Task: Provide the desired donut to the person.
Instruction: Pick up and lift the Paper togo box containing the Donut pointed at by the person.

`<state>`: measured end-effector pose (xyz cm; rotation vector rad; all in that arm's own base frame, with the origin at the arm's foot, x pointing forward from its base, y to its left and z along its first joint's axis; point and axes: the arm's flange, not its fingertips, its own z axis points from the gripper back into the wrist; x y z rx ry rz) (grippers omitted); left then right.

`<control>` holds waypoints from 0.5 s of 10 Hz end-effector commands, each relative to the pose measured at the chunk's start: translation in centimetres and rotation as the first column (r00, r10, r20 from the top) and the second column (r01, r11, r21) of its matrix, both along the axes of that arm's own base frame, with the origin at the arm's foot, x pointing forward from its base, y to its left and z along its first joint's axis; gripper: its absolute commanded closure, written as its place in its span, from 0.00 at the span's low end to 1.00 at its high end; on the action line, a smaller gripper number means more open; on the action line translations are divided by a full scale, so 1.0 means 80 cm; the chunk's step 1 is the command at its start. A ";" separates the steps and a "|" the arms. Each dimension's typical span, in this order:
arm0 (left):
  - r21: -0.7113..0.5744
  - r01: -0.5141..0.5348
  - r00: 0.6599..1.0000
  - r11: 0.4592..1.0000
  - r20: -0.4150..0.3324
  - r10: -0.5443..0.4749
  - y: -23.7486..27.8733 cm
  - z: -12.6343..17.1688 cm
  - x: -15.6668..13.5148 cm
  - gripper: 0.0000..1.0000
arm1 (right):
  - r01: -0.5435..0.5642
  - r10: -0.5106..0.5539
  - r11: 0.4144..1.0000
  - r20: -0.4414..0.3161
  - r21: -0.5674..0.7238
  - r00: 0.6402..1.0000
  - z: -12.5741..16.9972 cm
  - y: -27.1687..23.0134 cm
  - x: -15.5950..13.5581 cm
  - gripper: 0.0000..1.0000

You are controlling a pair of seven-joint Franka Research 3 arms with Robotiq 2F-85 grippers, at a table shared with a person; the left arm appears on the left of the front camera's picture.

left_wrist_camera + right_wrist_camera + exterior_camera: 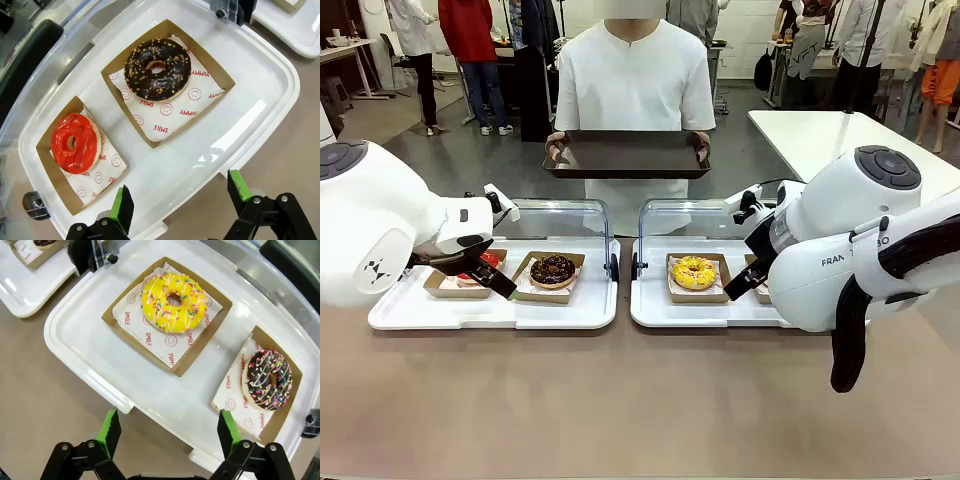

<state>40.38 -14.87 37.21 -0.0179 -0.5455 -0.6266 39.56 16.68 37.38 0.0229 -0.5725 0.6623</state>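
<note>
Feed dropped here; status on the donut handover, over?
Left gripper, right gripper open, empty. Red donut, nut donut, yellow donut, sprinkle donut untouched. Person holds dark tray. Nothing blocking.

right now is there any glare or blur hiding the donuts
left wrist view: a light streak glares on the glossy white plastic tray, the chocolate nut-topped donut sharp; right wrist view: the yellow sprinkled donut crisp; front view: the left tray's clear lid shows faint sheen

My room: grey floor (450, 160); pale block wall (750, 20) at the back; one white table (820, 140) beyond my tan worktop's (620, 400) far right corner.
</note>
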 end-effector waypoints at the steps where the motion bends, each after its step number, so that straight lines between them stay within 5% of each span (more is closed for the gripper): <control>1: 0.000 0.000 1.000 1.000 0.000 0.000 0.000 0.000 0.000 0.00 | 0.000 0.000 1.000 0.000 0.000 1.000 0.000 0.000 0.000 0.00; 5: 0.000 0.000 1.000 1.000 0.000 0.000 0.000 0.000 0.000 0.00 | 0.000 0.000 1.000 0.000 0.000 1.000 0.000 0.000 0.000 0.00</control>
